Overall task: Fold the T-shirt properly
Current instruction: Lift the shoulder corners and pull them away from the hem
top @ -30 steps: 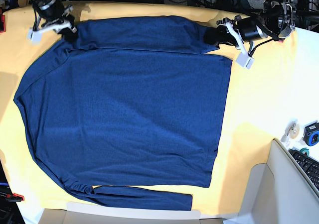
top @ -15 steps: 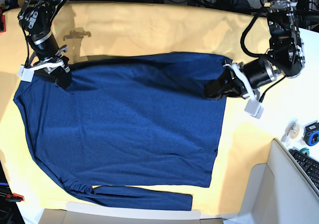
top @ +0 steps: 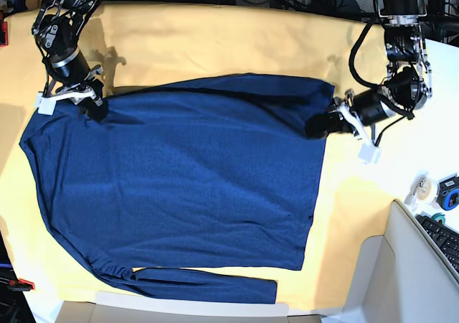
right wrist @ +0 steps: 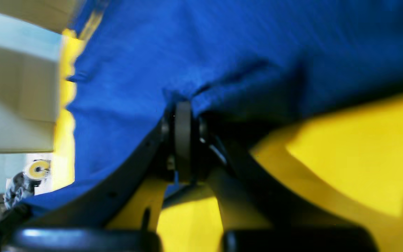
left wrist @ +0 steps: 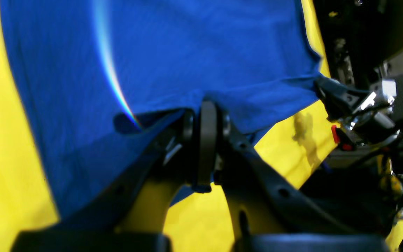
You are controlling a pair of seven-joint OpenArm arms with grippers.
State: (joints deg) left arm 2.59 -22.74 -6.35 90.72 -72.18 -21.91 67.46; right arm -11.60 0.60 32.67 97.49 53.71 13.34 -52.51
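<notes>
The navy T-shirt [top: 179,186] lies spread on the yellow cloth [top: 215,43], with one sleeve folded along its near edge. Its far edge is held up as a taut fold between the two grippers. At the base view's right, my left gripper [top: 320,125] is shut on the shirt's far right corner. The left wrist view shows the left gripper [left wrist: 205,106] pinching the blue fabric [left wrist: 159,52]. At the left, my right gripper [top: 97,109] is shut on the far left corner. In the right wrist view the right gripper [right wrist: 183,106] bites into fabric [right wrist: 194,52].
A keyboard [top: 445,242], a tape roll [top: 423,188] and a small blue-black device [top: 450,192] sit at the right on the white surface. A pale board [top: 373,280] lies along the near right edge. A red clamp [top: 21,285] sits at the near left.
Both grippers have carried the shirt's far part toward the near side, over the body. A wide strip of yellow cloth at the back is now bare. In the last half second they shifted a good way.
</notes>
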